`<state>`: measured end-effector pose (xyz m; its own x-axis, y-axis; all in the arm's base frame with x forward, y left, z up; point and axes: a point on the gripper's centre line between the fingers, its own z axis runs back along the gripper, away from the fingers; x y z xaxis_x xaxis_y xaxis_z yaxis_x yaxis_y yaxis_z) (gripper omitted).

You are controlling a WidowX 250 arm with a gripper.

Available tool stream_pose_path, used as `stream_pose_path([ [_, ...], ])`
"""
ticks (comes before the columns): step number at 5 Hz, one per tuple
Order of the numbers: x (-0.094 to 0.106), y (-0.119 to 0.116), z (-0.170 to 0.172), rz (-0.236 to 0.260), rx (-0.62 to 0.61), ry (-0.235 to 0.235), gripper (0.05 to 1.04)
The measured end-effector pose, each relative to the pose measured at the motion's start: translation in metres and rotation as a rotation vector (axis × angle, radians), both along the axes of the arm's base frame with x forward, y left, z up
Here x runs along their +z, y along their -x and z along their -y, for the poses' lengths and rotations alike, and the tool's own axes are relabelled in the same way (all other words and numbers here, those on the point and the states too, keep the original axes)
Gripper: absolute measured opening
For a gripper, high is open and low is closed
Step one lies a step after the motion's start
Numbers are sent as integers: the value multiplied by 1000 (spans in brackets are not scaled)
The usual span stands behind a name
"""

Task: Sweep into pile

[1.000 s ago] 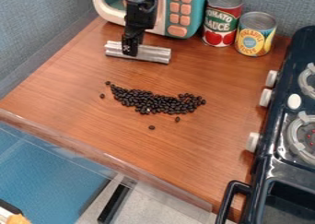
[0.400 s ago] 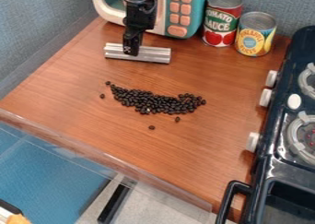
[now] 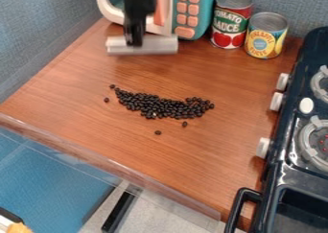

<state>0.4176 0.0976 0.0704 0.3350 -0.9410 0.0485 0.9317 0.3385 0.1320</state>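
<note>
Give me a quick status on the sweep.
Claw at the metal bar, up by the toy microwave. Black beans bunched mid-table, few strays. Nothing between bar and beans.

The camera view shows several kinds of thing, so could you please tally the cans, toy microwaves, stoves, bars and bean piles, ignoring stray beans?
Cans: 2, a red can and a yellow can
Toy microwave: 1
Stove: 1
Silver bar: 1
Bean pile: 1
Total: 6
</note>
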Motion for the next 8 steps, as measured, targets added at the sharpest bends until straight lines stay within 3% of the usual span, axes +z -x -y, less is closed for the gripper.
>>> stream_pose_path([
  [1, 27, 6, -16, 48, 100, 32, 329],
  [2, 41, 23, -29, 58, 153, 40, 329],
  [3, 48, 41, -30, 66, 94, 23, 329],
  [4, 43, 56, -35, 73, 175, -22, 329],
  [5, 37, 69, -39, 12, 226, -52, 329],
  [6, 37, 77, -44, 18, 145, -125, 329],
  [7, 38, 80, -45, 0, 168, -161, 329],
  [8, 37, 84, -43, -29, 154, -151, 329],
])
